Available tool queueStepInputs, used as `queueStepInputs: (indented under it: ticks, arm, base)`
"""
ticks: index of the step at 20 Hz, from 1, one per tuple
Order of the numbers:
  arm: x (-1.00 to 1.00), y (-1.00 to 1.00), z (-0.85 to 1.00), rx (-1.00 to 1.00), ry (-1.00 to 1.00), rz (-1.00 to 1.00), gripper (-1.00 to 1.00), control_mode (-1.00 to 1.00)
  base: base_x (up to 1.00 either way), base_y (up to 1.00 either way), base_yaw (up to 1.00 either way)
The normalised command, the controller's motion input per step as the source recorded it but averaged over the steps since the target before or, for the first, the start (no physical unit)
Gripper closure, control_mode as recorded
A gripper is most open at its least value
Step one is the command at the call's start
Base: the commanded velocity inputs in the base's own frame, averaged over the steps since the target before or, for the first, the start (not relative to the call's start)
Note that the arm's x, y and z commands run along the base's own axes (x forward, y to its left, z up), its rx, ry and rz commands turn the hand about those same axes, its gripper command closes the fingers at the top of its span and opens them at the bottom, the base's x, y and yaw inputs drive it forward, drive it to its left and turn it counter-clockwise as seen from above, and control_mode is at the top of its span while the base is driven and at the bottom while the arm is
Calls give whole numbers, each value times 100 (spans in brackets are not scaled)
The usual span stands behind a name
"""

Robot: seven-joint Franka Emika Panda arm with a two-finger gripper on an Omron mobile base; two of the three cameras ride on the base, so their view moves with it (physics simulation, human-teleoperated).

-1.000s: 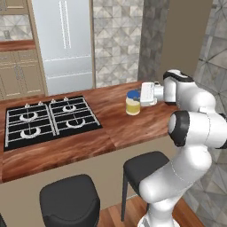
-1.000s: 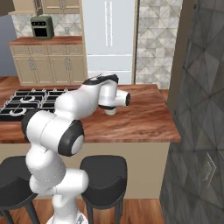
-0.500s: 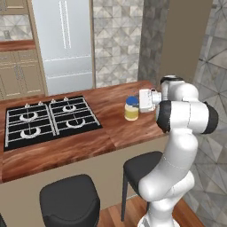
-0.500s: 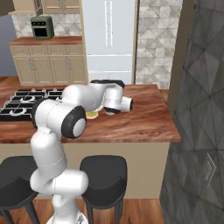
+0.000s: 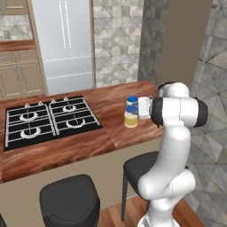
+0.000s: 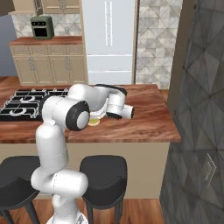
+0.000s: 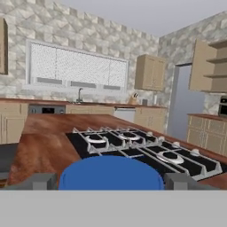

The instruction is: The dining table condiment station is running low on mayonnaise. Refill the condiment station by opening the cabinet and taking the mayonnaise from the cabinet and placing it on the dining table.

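Note:
The mayonnaise (image 5: 130, 118), a small jar with a blue lid and pale yellow contents, is at the right part of the dining table (image 5: 66, 148), down at its reddish-brown top. My gripper (image 5: 138, 112) reaches it sideways from the right and is shut on it. In the hand view the blue lid (image 7: 111, 172) lies between my two grey fingertips (image 7: 37, 181), with the gripper (image 7: 110, 182) level over the table. From the right base view my arm hides the jar except a yellowish sliver (image 6: 94, 119). Tan wall cupboards (image 7: 150, 73) hang on the far wall.
A whiter blue-lidded jar (image 5: 132, 100) stands just behind the mayonnaise. The black gas cooktop (image 5: 48, 119) is set into the table to its left. Black stools (image 5: 71, 204) stand along the near edge. A steel fridge (image 5: 62, 44) and a counter with a green oven (image 6: 42, 27) are beyond.
The jar has come down and toward the table's near edge with my gripper. The arm's elbow has folded in over the table's right end.

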Motion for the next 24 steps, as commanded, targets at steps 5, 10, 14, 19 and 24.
queueStepInputs:
  ticks: [5, 10, 14, 19, 24]
  arm:
    - [29, 0, -43, 0, 0, 0, 100, -100]
    - [73, -5, -18, 0, 0, 3, 100, -100]
    - [69, -2, -26, 0, 0, 4, 100, -100]
    - [50, -1, -40, 0, 0, 3, 100, -100]
    - [-39, -1, -54, 0, -16, 5, 100, -100]
  base:
    - [0, 0, 0]
    - [0, 0, 0]
    - [0, 0, 0]
    - [0, 0, 0]
    - [0, 0, 0]
